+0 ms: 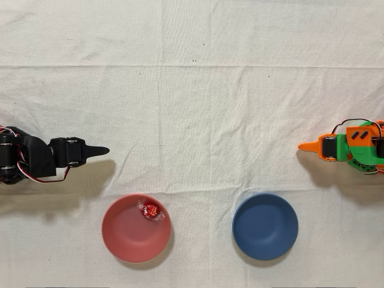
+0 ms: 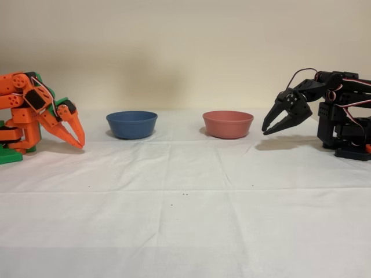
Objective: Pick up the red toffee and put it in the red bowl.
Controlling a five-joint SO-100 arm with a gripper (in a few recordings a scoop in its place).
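Note:
The red toffee (image 1: 150, 210) lies inside the red bowl (image 1: 123, 237), near its upper right rim in the overhead view, clear wrapper ends spread around it. In the fixed view the red bowl (image 2: 228, 124) stands right of centre and its wall hides the sweet. My black gripper (image 1: 103, 150) is drawn back at the left edge of the overhead view, above and left of the bowl, fingers together with nothing between them. Seen from the side, the gripper (image 2: 266, 131) hangs just above the cloth, to the right of the bowl and apart from it.
A dark blue bowl (image 1: 265, 226) sits on the white cloth beside the red one, seen from the side as the blue bowl (image 2: 131, 124). The idle orange arm (image 1: 348, 147) stands at the opposite table edge.

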